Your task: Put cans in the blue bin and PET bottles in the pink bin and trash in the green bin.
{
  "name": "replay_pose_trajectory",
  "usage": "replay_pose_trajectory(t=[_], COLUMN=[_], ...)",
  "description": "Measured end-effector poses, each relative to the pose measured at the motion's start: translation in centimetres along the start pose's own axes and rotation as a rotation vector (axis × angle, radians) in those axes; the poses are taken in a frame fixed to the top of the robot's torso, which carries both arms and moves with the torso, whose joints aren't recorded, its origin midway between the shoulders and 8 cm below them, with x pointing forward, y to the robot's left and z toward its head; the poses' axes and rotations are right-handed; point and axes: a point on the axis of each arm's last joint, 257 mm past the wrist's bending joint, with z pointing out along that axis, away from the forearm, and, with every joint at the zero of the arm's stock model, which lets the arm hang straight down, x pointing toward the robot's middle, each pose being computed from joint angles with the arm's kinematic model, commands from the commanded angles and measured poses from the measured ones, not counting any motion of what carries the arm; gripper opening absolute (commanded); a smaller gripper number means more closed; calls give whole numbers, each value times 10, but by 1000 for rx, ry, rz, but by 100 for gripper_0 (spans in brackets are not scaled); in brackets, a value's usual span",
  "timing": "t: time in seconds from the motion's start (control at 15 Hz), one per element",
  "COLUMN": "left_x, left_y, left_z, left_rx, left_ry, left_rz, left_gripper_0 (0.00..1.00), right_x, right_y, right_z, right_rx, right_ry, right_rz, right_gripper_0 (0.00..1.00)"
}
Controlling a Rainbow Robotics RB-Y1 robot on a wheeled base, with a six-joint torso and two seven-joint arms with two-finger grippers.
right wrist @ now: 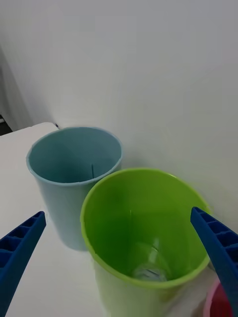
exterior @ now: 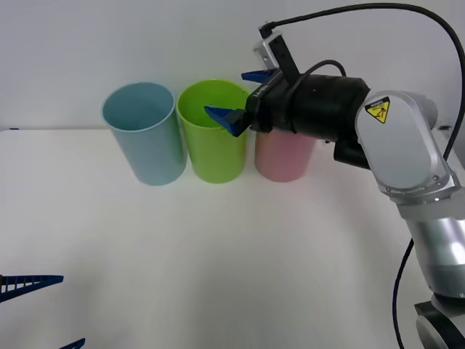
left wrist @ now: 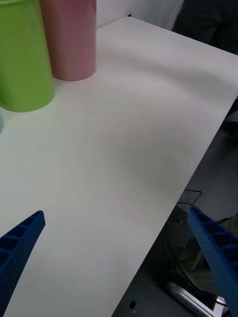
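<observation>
Left gripper (exterior: 43,311) idles low, open. My right gripper (right wrist: 119,257) hangs spread and empty over green bin (right wrist: 148,198); trash (right wrist: 148,271) lies below my fingers. Risk: withdrawing low clips rim, toppling bin.

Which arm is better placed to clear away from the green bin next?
Right. Its open tool hangs over the green bin with the trash lying at the bin's bottom, so it only needs to pull back. The left tool waits open, low at the table's near left.
</observation>
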Motion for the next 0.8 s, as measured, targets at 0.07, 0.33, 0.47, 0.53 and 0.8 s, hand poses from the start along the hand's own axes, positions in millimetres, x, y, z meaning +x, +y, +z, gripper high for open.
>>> replay_pose_trajectory(t=[0.07,0.33,0.47,0.53,0.8], left_x=[0,0,0,0,0], left_y=[0,0,0,0,0], left_z=[0,0,0,0,0], left_rx=[0,0,0,0,0], left_ry=[0,0,0,0,0], left_rz=[0,0,0,0,0], left_gripper_0=[100,100,100,100,100], right_x=[5,29,42,51,93], right_y=[2,23,30,34,50], right_z=[-10,-48,-62,-69,-95], right_rx=[-5,-68,-108,-131,-198], right_ry=[3,27,24,25,57], right_rz=[0,-1,-22,-24,-39], right_gripper_0=[100,100,100,100,100])
